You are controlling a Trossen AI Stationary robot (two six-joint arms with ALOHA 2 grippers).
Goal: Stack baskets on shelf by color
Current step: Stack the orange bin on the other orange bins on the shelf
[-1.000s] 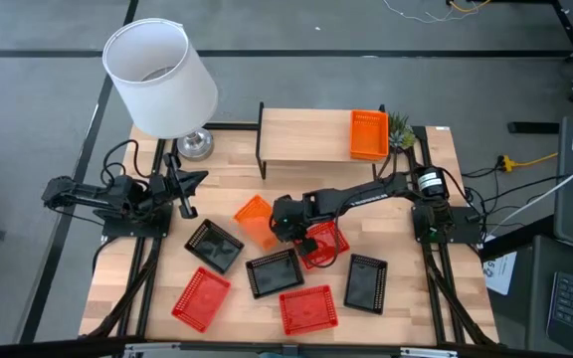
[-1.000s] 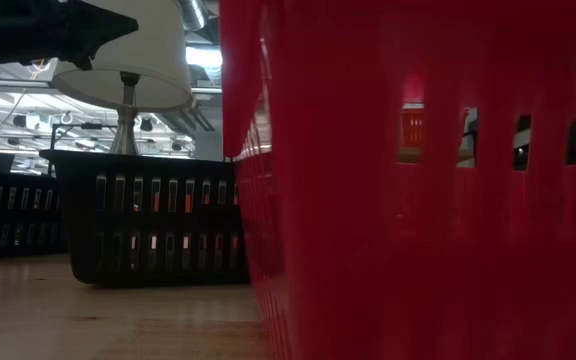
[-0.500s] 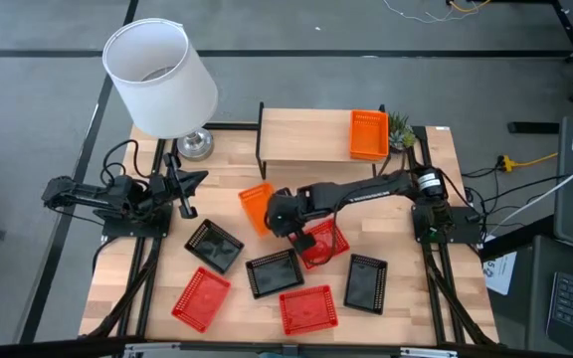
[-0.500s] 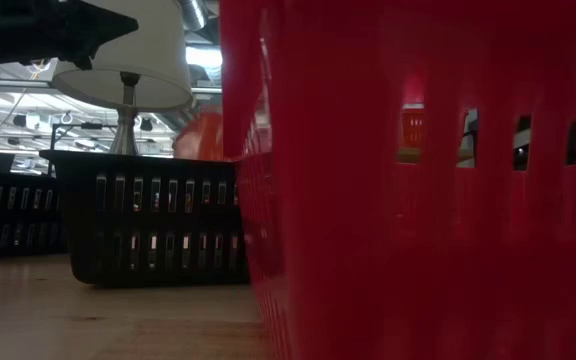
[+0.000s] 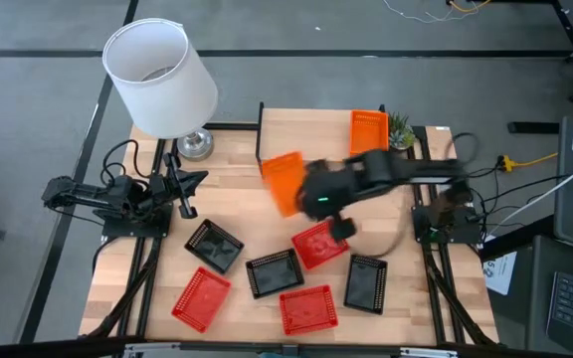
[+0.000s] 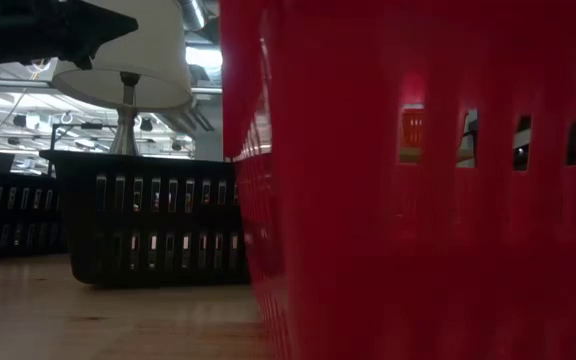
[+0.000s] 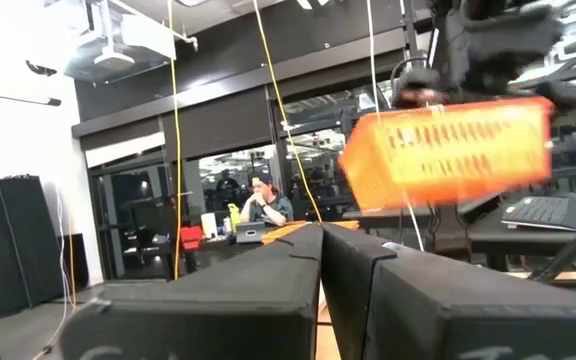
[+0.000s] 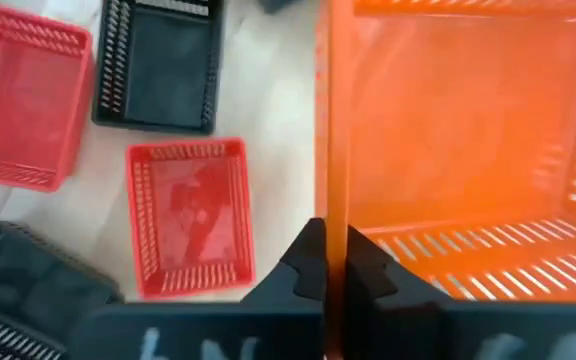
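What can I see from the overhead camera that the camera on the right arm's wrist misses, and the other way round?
Only the overhead view shows the shelf with an orange basket on it, the lamp, the idle left pincer near the table's left edge, and all the loose baskets. Only the wrist view shows the right pincer shut on one wall of the lifted orange basket. Both show that basket in the air, with red and black baskets on the table below.

Orange mesh basket [image 5: 284, 182], red perforated baskets [image 5: 318, 244], black slotted baskets [image 5: 366, 282], white lampshade [image 5: 160, 78], light-wood shelf [image 5: 304, 135].
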